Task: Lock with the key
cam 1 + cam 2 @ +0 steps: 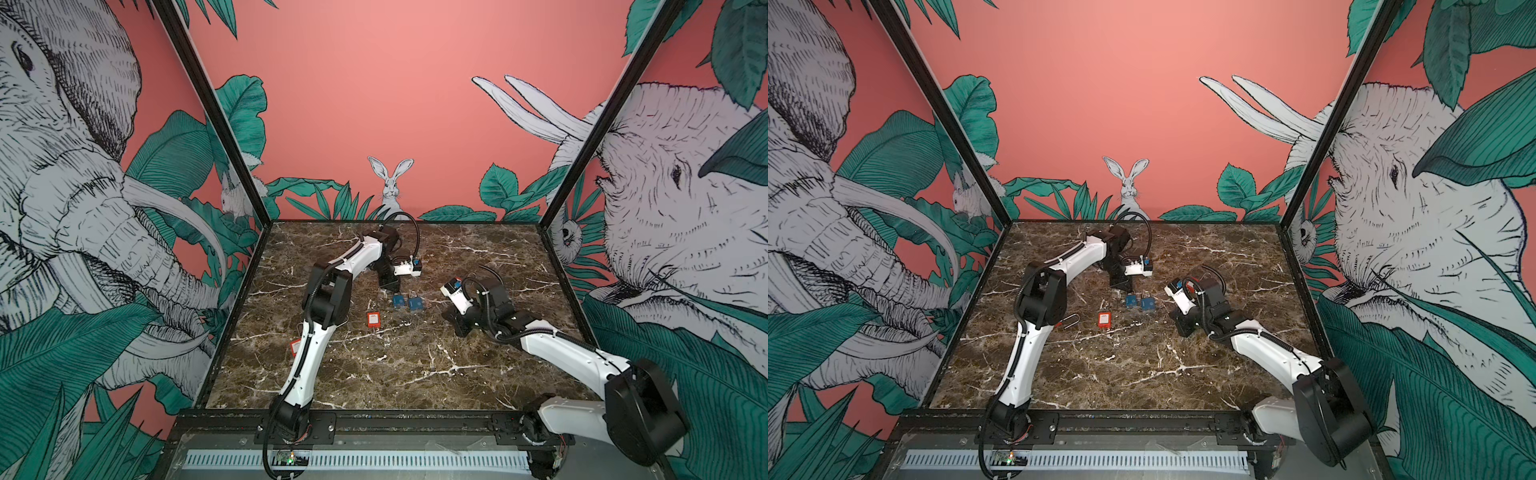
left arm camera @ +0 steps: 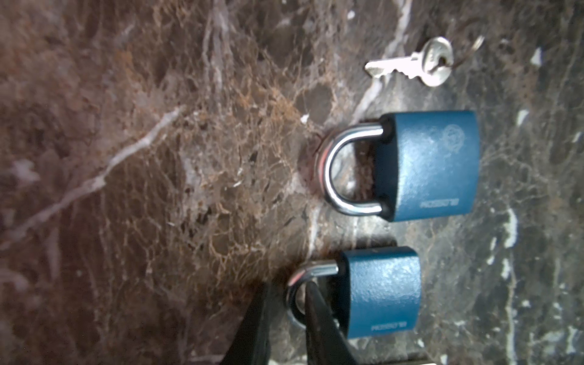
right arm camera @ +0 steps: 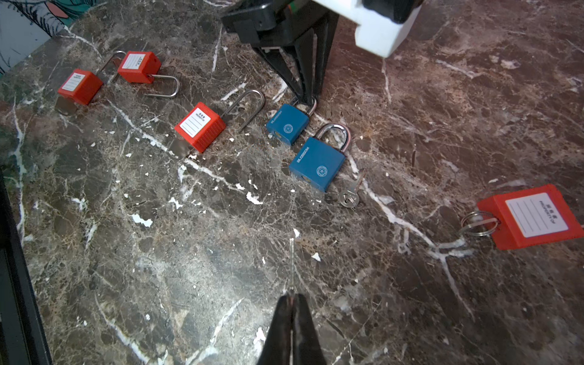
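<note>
Way off to the left of the left gripper [image 3: 305, 98], a red lock [image 3: 80, 85] and a second red lock [image 3: 139, 66] lie close together on the brown stone table [image 3: 158, 252]. A third red lock [image 1: 373, 320] lies alone, nearer to that gripper. The left gripper points down at the small blue lock [image 2: 382, 290], right under its tips. Its two black fingers [image 2: 256, 322] stand a little apart, not squeezing, and the bend of the lock's silver loop [image 2: 319, 270] sits between them. Just beside the gripper, on its right, lies the big blue lock [image 2: 433, 164], with both ends of its loop pushed in. A silver key [image 2: 410, 63] lies just past that lock. Well apart from all this, the right gripper [image 3: 292, 295] hangs low over the table, aimed at the blue locks. Its fingers [image 3: 278, 331] are pressed tight together. A thin silver piece [image 3: 292, 262] sticks out from between them, seen on its edge; I cannot tell if it is a key. A fourth red lock [image 3: 534, 218] lies off to that gripper's side.
</note>
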Robot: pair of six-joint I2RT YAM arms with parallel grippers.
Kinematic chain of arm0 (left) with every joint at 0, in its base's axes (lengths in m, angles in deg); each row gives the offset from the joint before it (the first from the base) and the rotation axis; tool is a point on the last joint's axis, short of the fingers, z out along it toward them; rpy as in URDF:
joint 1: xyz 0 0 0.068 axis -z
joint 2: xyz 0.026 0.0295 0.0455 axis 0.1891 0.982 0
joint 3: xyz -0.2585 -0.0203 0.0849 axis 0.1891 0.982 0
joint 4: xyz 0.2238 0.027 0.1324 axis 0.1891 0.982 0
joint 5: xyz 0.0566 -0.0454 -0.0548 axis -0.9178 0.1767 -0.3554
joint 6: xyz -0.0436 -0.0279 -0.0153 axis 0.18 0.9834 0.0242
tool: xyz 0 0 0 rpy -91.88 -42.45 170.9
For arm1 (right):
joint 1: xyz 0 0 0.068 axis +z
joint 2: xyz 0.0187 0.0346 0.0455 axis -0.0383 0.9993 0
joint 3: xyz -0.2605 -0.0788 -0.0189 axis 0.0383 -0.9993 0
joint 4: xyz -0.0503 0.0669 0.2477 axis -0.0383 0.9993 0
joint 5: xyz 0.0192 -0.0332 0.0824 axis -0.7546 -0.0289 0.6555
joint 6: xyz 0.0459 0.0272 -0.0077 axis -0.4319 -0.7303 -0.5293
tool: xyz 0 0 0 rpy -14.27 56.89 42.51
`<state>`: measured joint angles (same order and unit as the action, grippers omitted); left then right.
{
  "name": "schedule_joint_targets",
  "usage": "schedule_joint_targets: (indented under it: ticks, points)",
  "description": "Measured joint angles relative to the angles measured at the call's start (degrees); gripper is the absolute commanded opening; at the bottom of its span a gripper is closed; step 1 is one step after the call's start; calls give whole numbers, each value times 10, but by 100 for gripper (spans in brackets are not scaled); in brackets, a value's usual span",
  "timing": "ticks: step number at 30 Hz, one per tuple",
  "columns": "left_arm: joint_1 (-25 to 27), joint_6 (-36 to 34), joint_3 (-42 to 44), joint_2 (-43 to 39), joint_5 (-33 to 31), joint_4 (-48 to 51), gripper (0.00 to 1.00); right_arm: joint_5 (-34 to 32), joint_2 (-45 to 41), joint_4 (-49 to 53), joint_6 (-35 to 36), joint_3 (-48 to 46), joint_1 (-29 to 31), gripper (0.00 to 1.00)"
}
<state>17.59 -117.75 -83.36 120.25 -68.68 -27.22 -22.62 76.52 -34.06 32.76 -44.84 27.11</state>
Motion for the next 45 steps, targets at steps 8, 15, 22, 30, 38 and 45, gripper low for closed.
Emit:
schedule_joint_targets:
  ticks: [8, 15, 22, 30, 38, 45]
  points:
    - [0, -15, 13, -24, 7, -12, 28, -13, 3, -12, -21, 0, 21, 0]
    - [3, -15, 42, -37, -7, -23, 31, -22, 3, -21, -31, 0, 27, 0]
    - [8, 36, 137, -80, -25, -114, 31, -30, 34, -23, -70, 16, 32, 0]
    - [-14, 75, 238, -223, -12, -225, 32, -32, 104, -30, -153, 73, 53, 0]
    - [-53, 146, 318, -314, 2, -315, 32, -59, 208, 26, -198, 201, 75, 0]
    - [-97, 203, 414, -391, 3, -373, 32, -79, 312, 96, -212, 306, 87, 0]
